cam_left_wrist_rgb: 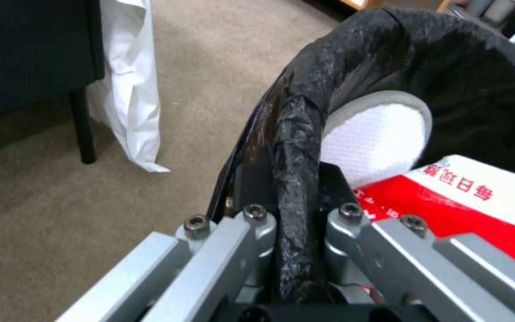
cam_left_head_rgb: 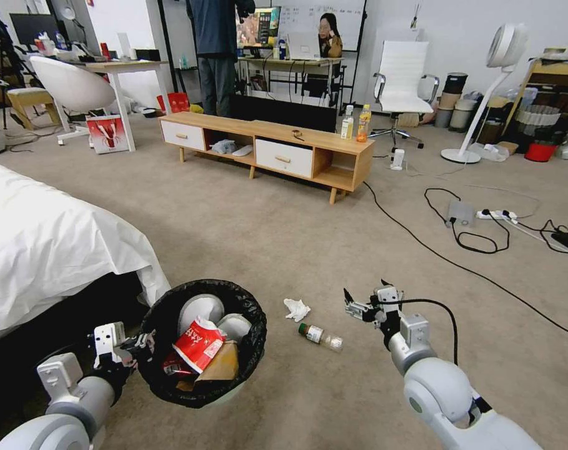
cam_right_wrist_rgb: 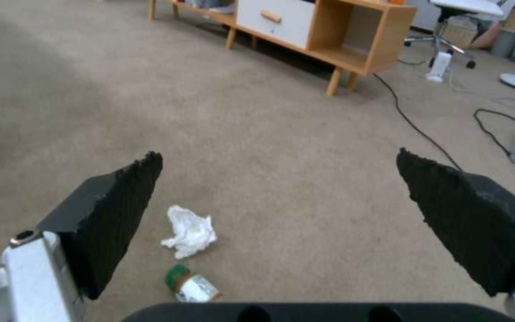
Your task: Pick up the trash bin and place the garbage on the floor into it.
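The trash bin (cam_left_head_rgb: 254,315), lined with a black bag, hangs low on my left side. My left gripper (cam_left_head_rgb: 141,345) is shut on its near rim. In the left wrist view that gripper (cam_left_wrist_rgb: 296,217) pinches the bag-covered rim of the bin (cam_left_wrist_rgb: 299,134). Inside lie a red-white wrapper (cam_left_head_rgb: 198,344) (cam_left_wrist_rgb: 478,210), a brown paper bag (cam_left_head_rgb: 222,365) and a red can (cam_left_head_rgb: 171,362). On the floor (cam_left_head_rgb: 284,250), a crumpled white tissue (cam_left_head_rgb: 296,309) (cam_right_wrist_rgb: 190,231) and a small green-capped bottle (cam_left_head_rgb: 320,336) (cam_right_wrist_rgb: 189,284) lie between the bin and my right gripper (cam_left_head_rgb: 353,306) (cam_right_wrist_rgb: 276,156). That gripper hovers open to the right of them.
A bed with a white sheet (cam_left_head_rgb: 46,244) stands close on the left. A low wooden TV stand (cam_left_head_rgb: 265,147) is ahead. Black cables (cam_left_head_rgb: 458,262) and a power strip (cam_left_head_rgb: 496,215) cross the carpet on the right. A standing fan (cam_left_head_rgb: 483,94) is beyond.
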